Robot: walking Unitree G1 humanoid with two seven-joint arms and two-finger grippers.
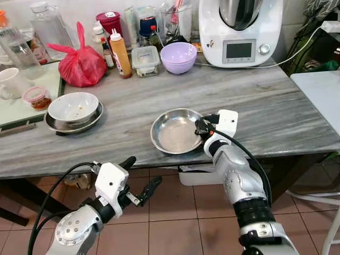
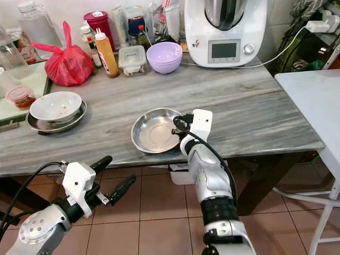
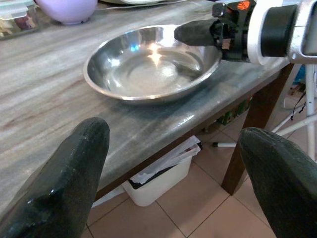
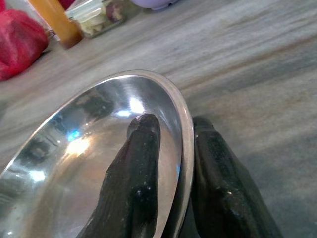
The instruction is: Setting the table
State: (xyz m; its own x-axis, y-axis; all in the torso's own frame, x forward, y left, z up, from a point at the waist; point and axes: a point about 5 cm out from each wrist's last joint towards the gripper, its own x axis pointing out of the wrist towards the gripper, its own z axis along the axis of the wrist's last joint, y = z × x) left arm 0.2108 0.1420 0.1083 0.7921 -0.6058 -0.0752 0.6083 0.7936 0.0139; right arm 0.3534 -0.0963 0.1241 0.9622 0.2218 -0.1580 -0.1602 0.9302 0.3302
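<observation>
Two grippers in play. Right gripper [image 4: 171, 168] pinched on the near-right rim of a shallow steel dish [image 1: 172, 133]: one finger inside the bowl, one outside, rim between them (clearest in the right wrist view). Dish resting on the grey marbled worktop [image 1: 265, 101], near its front edge, roughly centre. Empty, shiny, no food visible.

Left gripper [image 1: 139, 178] held slightly above and in front of the worktop edge, fingers spread wide, holding nothing; aimed toward the dish from the left.

Elsewhere on the worktop: white bowl [image 1: 73, 106] nested in a second steel dish [image 1: 53, 125] at the left, with a few crumbs or stains inside; red plastic bag [image 1: 81, 65], sauce bottle [image 1: 120, 53], lidded container [image 1: 145, 59], lavender bowl [image 1: 178, 57] along the back; white kitchen machine [image 1: 240, 29] at back right. White bin [image 3: 161, 178] under the worktop.

Step in hand, by judgement: placing or repositioning the steel dish as a table setting (grip secure on the rim, dish flat on the surface). Cannot tell whether about to lift or about to let go.

Next move probably calls for either a clean release without dragging the dish, or a level lift. Thin rim and polished metal suggest slip risk if tilted. Dish close to the front edge, so any pull toward the robot risks tipping it off.
</observation>
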